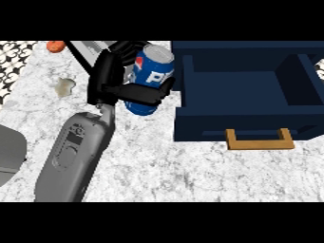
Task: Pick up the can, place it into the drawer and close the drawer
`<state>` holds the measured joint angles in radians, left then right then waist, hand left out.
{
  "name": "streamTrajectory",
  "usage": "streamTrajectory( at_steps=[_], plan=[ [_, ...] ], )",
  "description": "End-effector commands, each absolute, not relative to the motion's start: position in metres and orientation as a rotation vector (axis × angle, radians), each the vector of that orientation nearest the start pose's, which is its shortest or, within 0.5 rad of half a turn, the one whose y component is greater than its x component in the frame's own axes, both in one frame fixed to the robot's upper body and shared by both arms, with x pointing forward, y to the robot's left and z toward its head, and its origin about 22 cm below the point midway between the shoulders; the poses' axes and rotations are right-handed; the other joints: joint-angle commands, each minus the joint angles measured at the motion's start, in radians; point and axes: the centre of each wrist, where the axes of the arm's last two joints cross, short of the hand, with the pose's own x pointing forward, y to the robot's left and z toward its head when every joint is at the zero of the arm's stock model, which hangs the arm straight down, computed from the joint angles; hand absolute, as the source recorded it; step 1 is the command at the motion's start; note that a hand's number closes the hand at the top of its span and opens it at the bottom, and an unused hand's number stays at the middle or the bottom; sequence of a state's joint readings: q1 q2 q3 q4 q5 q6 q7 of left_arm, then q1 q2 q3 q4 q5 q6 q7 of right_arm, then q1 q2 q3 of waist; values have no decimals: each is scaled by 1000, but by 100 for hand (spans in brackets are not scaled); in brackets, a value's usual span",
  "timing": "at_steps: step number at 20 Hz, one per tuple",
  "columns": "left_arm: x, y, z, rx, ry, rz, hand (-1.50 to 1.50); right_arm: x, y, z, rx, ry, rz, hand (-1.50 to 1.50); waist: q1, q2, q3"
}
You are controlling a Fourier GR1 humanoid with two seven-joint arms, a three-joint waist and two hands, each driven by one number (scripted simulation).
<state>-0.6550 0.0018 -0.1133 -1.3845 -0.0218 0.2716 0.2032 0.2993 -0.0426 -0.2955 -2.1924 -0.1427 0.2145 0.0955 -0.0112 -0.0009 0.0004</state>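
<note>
A grey forearm [77,152] rises from the near edge across the marble worktop [192,171]. Beyond it, the left hand [115,83] curls around the blue can [150,71], holding it tilted just left of the open navy drawer [252,90] with its wooden handle [260,141].

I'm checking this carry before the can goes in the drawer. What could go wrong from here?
1. The can sits tilted in the left hand, its bottom poking out below the fingers; it might slip as it moves.
2. It hangs beside the open drawer, so it could clip the drawer's left wall on the way over.
3. The handle juts out; a low pass may bump it.
</note>
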Motion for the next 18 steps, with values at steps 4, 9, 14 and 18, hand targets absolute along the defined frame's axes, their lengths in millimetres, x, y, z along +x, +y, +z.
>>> streamTrajectory(
  at_steps=[4,9,14,18],
  plan=[
    [369,66,192,-49,-1825,-164,150,141,-312,106,-185,-1834,-43,-150,-4,1,0],
    [388,35,215,-45,-1821,-163,150,144,-304,95,-193,-1828,-35,-150,-15,4,0],
    [392,13,229,-36,-1796,-177,150,140,-305,103,-199,-1832,-31,-150,-18,3,0],
    [401,3,243,-28,-1789,-187,150,135,-291,107,-184,-1830,-16,-150,-20,4,0]
  ],
)
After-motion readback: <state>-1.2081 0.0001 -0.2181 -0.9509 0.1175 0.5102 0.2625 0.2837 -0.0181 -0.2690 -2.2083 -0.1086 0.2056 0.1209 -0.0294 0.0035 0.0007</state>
